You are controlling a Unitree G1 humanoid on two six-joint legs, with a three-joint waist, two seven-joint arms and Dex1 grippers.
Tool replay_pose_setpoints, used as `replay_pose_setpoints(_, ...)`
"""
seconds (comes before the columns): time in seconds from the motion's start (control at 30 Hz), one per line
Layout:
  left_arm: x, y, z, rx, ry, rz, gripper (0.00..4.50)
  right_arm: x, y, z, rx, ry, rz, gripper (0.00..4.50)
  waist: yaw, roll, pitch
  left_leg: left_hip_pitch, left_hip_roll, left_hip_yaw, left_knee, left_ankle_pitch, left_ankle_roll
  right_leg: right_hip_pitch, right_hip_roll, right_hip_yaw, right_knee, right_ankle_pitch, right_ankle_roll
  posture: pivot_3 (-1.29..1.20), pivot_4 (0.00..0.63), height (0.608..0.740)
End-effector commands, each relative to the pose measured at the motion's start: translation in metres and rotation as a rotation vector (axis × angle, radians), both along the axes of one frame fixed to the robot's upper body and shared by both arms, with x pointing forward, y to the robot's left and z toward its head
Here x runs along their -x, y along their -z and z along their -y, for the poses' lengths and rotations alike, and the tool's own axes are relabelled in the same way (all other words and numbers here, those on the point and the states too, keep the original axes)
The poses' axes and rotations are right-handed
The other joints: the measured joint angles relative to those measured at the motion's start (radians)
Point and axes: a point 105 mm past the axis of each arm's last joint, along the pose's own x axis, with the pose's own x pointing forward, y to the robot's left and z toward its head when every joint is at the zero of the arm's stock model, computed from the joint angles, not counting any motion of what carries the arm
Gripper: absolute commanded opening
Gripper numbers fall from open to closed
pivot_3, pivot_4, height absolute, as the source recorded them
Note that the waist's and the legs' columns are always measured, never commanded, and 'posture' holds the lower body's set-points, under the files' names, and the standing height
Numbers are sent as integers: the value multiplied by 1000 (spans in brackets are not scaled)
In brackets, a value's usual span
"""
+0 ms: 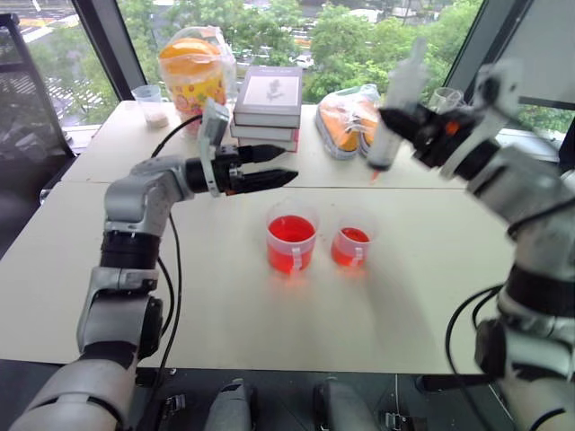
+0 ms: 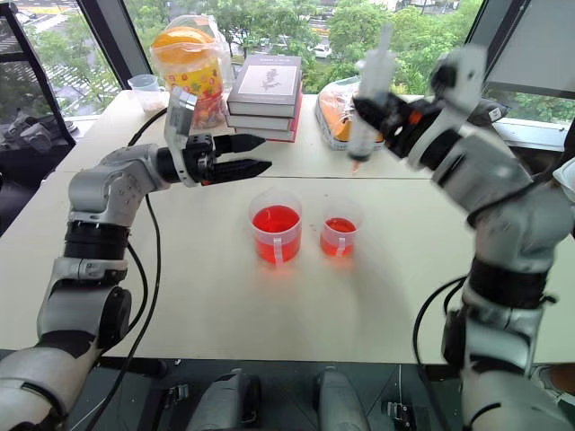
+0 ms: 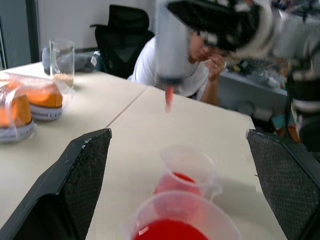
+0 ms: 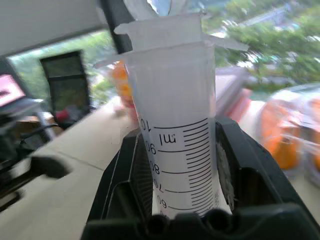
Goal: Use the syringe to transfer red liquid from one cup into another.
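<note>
My right gripper is shut on the barrel of the syringe, which it holds nearly upright in the air. The orange-red tip points down, above and behind the smaller cup. In the right wrist view the clear syringe barrel sits between the black fingers. The larger cup stands left of the smaller one on the white table, and both hold red liquid. My left gripper is open and empty, level, left of and above the larger cup. The left wrist view looks over both cups.
At the back of the table lie a stack of books, a bagged orange-and-yellow tub, wrapped orange shoes and a clear cup with brown grains. A seated person shows beyond the table's right end.
</note>
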Motion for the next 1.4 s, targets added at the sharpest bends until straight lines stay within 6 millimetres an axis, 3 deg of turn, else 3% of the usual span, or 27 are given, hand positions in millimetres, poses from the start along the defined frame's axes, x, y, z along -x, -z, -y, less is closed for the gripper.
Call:
replay_pose_setpoints(0.03, 14, -8, -3, 1, 5, 47, 4450, -11, 25, 36, 55, 145, -303, 1377, 0, 0, 0, 0, 0, 1, -1, 0, 0, 0, -1, 1, -1, 0, 0, 0, 150, 740)
replay_pose_setpoints(0.2, 23, 2, -8, -11, -19, 33, 4450, -14, 74, 61, 146, 201, -627, 1377, -9, 0, 0, -1, -1, 3, -1, -1, 2, -1, 0, 2, -2, 0, 0, 0, 150, 740)
replay_pose_setpoints(0.37, 27, 6, -12, -22, -56, 33, 4450, -14, 116, 71, 167, 215, -841, 1377, -13, 0, 0, -1, 0, 3, -1, -1, 2, -3, 1, 3, 0, 0, 0, 0, 150, 740)
replay_pose_setpoints(0.47, 32, 8, -13, -16, -63, 29, 4450, -10, 155, 82, 194, 253, -980, 1377, -11, 0, 0, -1, 0, 3, -1, -1, 2, -3, 1, 3, 0, 0, 0, 0, 150, 740)
replay_pose_setpoints(0.67, 37, 10, -14, -20, -80, 26, 4450, -10, 187, 85, 205, 243, -1071, 1377, -9, 0, 0, -1, -1, 3, -1, -1, 2, -3, 1, 3, -1, 0, 0, 0, 150, 740)
replay_pose_setpoints(0.73, 39, 10, -15, -22, -82, 23, 4500, -11, 191, 84, 194, 237, -1078, 2399, -9, 0, 0, -1, 0, 2, -1, -1, 2, -2, 1, 2, -1, 0, 0, 0, 150, 740)
replay_pose_setpoints(0.77, 40, 10, -16, -25, -84, 21, 4500, -13, 190, 82, 184, 224, -1073, 2747, -10, 0, 0, -1, 0, 2, -1, -1, 2, -1, 1, 2, -1, 0, 0, 0, 150, 740)
replay_pose_setpoints(0.87, 43, 10, -18, -28, -86, 16, 4500, -16, 179, 79, 177, 202, -1038, 4376, -11, 0, 0, 0, 0, 2, 0, -1, 2, -1, 1, 2, -1, 0, 0, 0, 150, 740)
replay_pose_setpoints(0.93, 43, 10, -20, -33, -91, 14, 4500, -18, 168, 78, 182, 192, -998, 4452, -10, 0, 0, 0, 0, 2, 0, -1, 2, -1, 1, 2, -1, 0, 0, 0, 150, 740)
replay_pose_setpoints(1.03, 44, 10, -24, -42, -106, 9, 4500, -18, 136, 75, 259, 142, -842, 4452, -9, 1, 0, 0, -1, 3, 0, -1, 2, -2, 1, 3, 0, 0, 0, 0, 150, 740)
replay_pose_setpoints(1.13, 45, 11, -28, -49, -117, 7, 4500, -6, 102, 62, 288, 52, -711, 4452, -6, 1, 0, -2, -1, 2, -2, -1, 2, -3, 1, 2, 0, 0, 0, 0, 150, 740)
replay_pose_setpoints(1.27, 51, 13, -36, -70, -140, 2, 4500, 33, 55, 34, 259, -114, -498, 4452, -4, 1, 0, -3, 0, 2, -3, -1, 2, -4, 1, 2, -2, 0, 1, 0, 150, 740)
replay_pose_setpoints(1.4, 55, 14, -38, -81, -139, -8, 4500, 62, 48, 19, 267, -214, -387, 4452, -5, 0, 0, -2, 0, 2, -1, -1, 2, -3, 0, 2, -1, 0, 1, 0, 150, 740)
